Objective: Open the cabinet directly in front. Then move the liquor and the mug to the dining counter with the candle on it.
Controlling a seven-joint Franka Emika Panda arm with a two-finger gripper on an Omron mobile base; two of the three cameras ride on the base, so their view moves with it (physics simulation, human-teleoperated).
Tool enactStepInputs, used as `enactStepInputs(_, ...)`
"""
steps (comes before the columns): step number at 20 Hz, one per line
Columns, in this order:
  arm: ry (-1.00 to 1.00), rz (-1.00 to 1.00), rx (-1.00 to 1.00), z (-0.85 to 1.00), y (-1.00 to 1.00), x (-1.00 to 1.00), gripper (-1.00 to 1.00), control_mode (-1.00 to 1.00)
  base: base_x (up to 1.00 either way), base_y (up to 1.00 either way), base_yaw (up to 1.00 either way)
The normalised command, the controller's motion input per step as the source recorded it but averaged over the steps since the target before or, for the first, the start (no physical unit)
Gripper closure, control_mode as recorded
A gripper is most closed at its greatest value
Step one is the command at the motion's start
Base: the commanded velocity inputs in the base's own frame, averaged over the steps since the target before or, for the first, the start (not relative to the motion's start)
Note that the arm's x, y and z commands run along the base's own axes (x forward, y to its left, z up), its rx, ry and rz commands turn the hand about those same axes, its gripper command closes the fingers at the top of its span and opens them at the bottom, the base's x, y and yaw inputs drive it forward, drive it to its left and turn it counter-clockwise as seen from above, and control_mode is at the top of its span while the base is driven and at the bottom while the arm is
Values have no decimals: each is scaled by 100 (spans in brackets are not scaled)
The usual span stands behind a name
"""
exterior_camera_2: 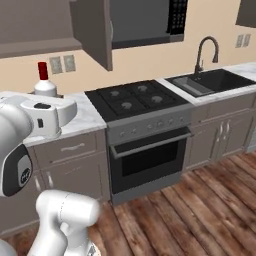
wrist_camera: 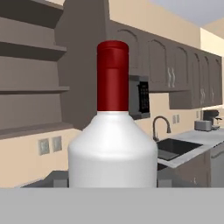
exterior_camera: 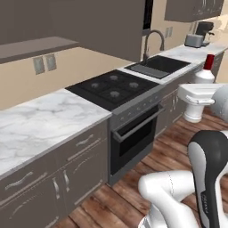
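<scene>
We see the liquor (wrist_camera: 113, 144) dead center in the hand view, very close to the camera: white rounded body, narrow neck, red cap on top, standing upright. In the left base view the liquor (exterior_camera: 205, 71) sits at the right edge, upper middle, its red cap and white shoulder rising just above the white wrist of the arm. In the right base view the liquor (exterior_camera_2: 44, 84) is at the left, upper third, again just above the white wrist.

The claw's fingertips are visible in the hand view, at both sides of the bottle, closed on it and holding it.

The cabinet (exterior_camera_2: 92, 30) is at the top of the right base view, left of center, its door swung open toward us. In the hand view the cabinet (wrist_camera: 30, 70) fills the upper left, showing open shelves with the door edge just behind the bottle.

Under it, the marble surface (exterior_camera: 42, 122) runs along the left of the left base view. The black cooktop (exterior_camera: 113, 89) is mid-frame, with the oven (exterior_camera: 133, 138) below it. The sink (exterior_camera: 158, 67) with its faucet is upper right of center, and a toaster (exterior_camera: 194, 41) is in the far upper right. Wooden floor (exterior_camera_2: 200, 210) is at the lower right of the right base view.
</scene>
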Motion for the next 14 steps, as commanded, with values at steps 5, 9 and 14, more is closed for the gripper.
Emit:
enactStepInputs(5,0,0,0,0,0,0,100,100,-15,0,-24)
enactStepInputs(9,0,0,0,0,0,0,100,100,-20,0,-27)
enactStepInputs(14,0,0,0,0,0,0,100,100,-29,-7,-32)
